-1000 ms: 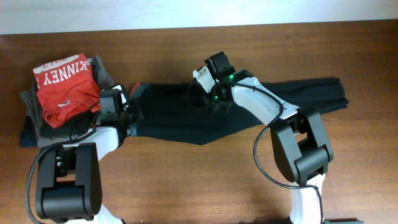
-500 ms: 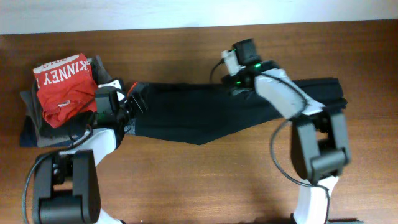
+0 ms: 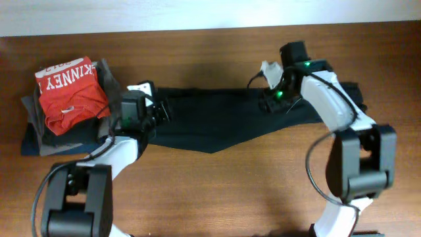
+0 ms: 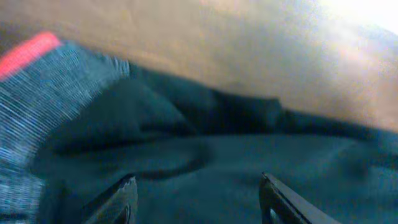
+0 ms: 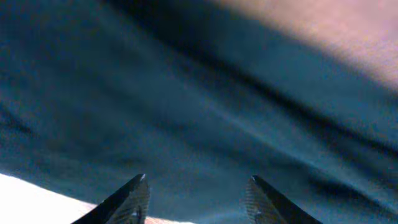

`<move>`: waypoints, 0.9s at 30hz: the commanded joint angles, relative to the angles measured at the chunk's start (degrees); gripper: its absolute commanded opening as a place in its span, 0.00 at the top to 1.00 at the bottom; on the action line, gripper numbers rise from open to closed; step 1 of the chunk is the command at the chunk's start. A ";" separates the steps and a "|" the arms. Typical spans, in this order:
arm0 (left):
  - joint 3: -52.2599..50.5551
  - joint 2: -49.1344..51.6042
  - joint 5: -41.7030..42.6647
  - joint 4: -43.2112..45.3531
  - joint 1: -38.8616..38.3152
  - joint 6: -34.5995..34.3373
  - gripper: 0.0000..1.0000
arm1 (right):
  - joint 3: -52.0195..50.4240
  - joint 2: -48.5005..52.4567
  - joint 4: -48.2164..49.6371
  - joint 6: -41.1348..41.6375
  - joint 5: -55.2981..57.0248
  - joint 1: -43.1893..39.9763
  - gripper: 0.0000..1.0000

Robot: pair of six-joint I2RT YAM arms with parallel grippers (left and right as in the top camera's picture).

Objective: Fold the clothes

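Pants, long, black, grey waistband edged red (image 3: pixel 210 122), lie stretched lengthwise on brown wooden worktop (image 3: pixel 210 191). Near waistband end, left jaws spread; over legs, right jaws spread. Both empty, likely placed to grasp for folding.

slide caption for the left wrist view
Open left end effector over black pants near the grey, red-edged waistband

Far left on the wooden table (image 3: pixel 217 191): a red T-shirt (image 3: pixel 69 95), crumpled, with white "KINNEY" lettering facing up near its far edge. Beneath it, a grey garment (image 3: pixel 110 76), showing past the shirt's right and left sides. Lowest, a navy garment (image 3: pixel 29 143), sticking out at the near left. Beyond the table's far edge, a pale strip (image 3: pixel 197 13).
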 commanded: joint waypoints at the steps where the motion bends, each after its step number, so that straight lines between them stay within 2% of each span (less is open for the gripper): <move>1: -0.33 4.22 -1.25 0.11 -0.11 1.27 0.38 | -1.11 2.69 0.55 -0.96 -2.19 0.04 0.46; 10: -0.33 6.58 -1.07 -0.39 -0.15 1.27 0.38 | -1.25 5.73 5.22 -0.72 0.31 -0.07 0.45; 16: -0.33 6.58 -1.07 -0.98 -0.15 1.27 0.38 | -1.25 7.56 7.32 0.24 6.49 -0.35 0.45; 20: -0.33 6.58 -1.09 -1.27 -0.15 1.27 0.38 | -1.25 7.58 11.13 4.07 10.29 -2.34 0.45; 25: -0.35 6.58 -1.29 -2.12 -0.15 1.29 0.38 | -1.25 7.58 15.89 4.07 10.27 -5.62 0.44; 27: -0.33 6.58 -1.57 -2.32 -0.15 1.29 0.38 | -1.25 7.58 17.49 4.04 10.29 -6.78 0.40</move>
